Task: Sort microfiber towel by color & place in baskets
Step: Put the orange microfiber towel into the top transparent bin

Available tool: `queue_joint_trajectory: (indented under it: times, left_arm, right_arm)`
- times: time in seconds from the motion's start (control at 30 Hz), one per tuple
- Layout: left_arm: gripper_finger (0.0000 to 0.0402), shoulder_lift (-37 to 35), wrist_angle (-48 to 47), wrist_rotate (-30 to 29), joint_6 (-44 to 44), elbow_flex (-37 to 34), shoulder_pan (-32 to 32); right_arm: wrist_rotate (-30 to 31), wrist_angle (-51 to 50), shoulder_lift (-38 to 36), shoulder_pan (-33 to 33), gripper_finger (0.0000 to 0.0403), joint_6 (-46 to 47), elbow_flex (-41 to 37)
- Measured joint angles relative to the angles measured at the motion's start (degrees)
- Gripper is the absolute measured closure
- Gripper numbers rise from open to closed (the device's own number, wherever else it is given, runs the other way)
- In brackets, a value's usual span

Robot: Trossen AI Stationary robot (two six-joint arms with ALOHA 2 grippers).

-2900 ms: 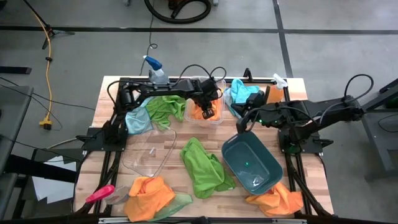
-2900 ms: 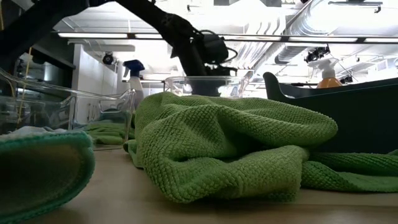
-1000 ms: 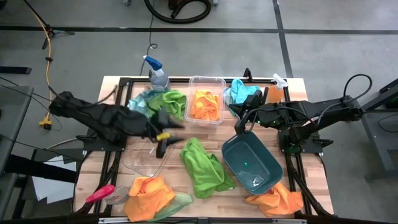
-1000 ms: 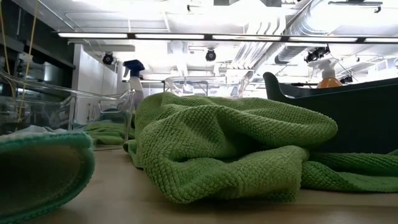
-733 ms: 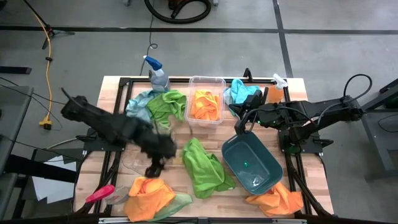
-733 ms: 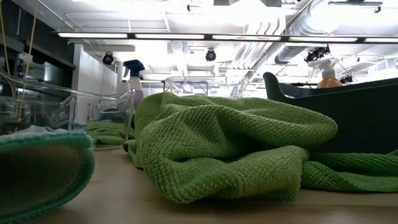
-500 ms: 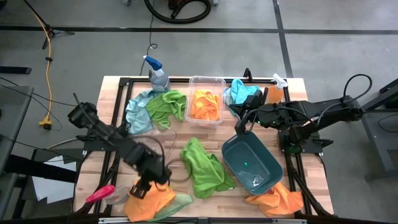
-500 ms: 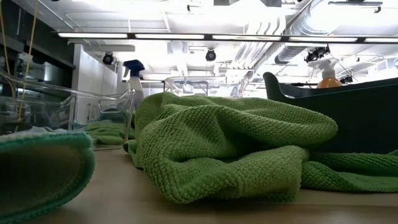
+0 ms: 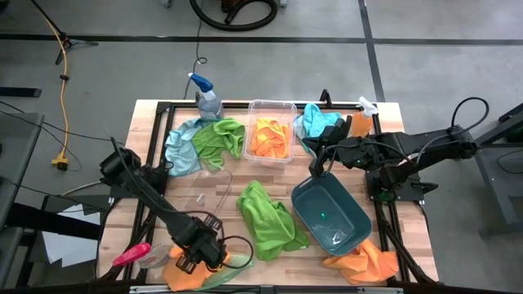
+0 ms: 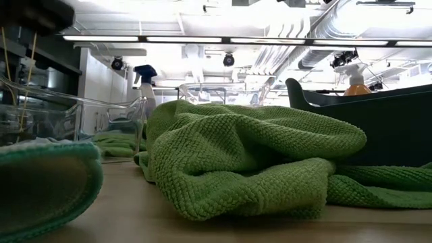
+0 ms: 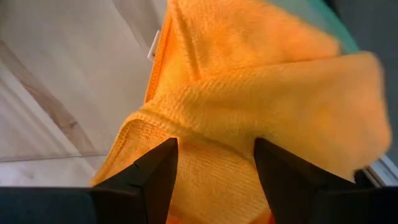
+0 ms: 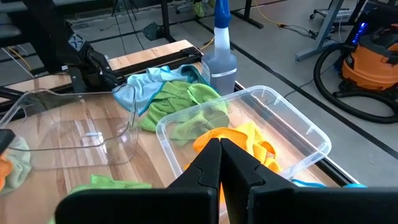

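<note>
One orange towel between open left jaws

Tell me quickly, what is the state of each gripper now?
Left gripper: open, over the orange towel, not holding it.
Right gripper: shut, empty.

On the table, the deep tub sits at the far middle with a towel in it, the shallow dish lies left of centre, and the basin lies right of centre.
</note>
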Motion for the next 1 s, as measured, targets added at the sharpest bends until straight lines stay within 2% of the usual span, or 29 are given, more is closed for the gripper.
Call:
queue_joint_trajectory:
  times: [0.3,0.4,0.47,0.57,0.6,1.0]
  left_arm:
    - [0.0208,6.1,0.3,1.1,-0.1,0.0,0.2]
    - [0.0246,6.2,0.3,2.7,-0.2,0.0,0.5]
    - [0.0291,5.3,0.1,4.1,-0.8,0.0,0.8]
    - [0.0374,2.3,-1.5,6.4,-2.0,0.3,2.0]
    - [0.0387,0.8,-2.2,6.7,-3.1,0.5,2.5]
    - [0.0400,-21.3,-5.0,10.3,-11.4,8.1,11.7]
  right_arm:
    - [0.0,-0.7,0.0,0.0,0.0402,0.0,0.0]
    - [0.0,-0.9,0.0,0.0,0.0402,0.0,0.0]
    - [0.0,-1.1,0.0,0.0,0.0402,0.0,0.0]
    - [0.0,-1.1,0.0,0.0,0.0402,0.0,0.0]
    - [0.2,-1.1,0.0,0.0,0.0402,0.0,0.0]
    - [0.6,-1.2,0.0,-1.5,0.0402,-0.2,0.0]
